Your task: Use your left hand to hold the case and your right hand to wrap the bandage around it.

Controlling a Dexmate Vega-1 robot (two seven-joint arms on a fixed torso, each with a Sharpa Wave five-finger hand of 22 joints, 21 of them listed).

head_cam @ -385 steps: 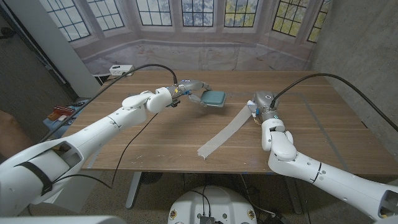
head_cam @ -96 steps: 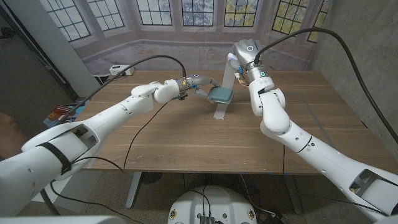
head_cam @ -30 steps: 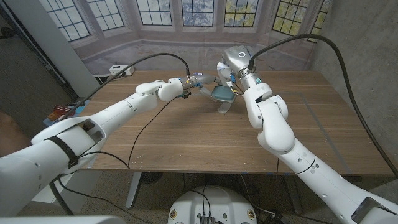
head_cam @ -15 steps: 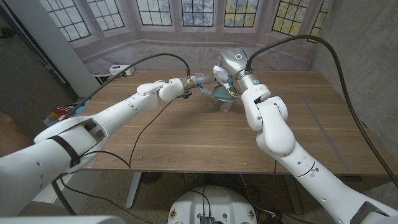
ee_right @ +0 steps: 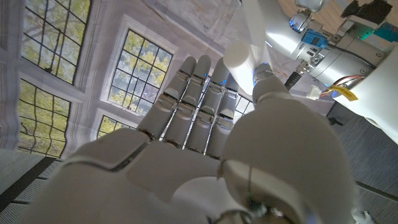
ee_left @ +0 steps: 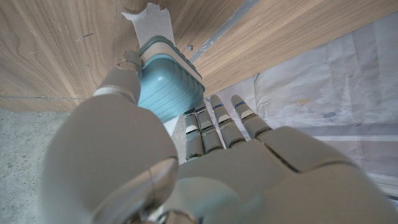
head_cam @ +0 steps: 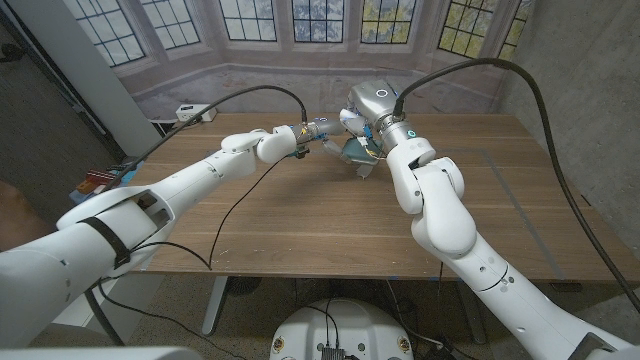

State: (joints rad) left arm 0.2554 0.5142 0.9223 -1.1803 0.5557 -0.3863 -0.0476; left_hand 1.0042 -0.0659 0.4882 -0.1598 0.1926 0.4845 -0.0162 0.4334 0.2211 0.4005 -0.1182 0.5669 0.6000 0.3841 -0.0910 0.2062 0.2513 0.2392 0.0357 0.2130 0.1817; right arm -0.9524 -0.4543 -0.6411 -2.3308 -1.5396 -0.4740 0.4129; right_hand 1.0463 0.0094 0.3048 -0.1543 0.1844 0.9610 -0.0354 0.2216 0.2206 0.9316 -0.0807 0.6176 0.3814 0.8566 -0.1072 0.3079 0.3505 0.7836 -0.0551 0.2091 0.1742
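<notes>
While the left hand (head_cam: 318,131) grips the teal case (head_cam: 352,148) above the far middle of the wooden table (head_cam: 300,220), the right hand (head_cam: 358,112) pinches the white bandage (ee_left: 149,23) just over it; the bandage passes behind the case; its loose end hangs toward the tabletop.

One case (head_cam: 354,150), one bandage (head_cam: 364,168), two hands, one table (head_cam: 300,215).
</notes>
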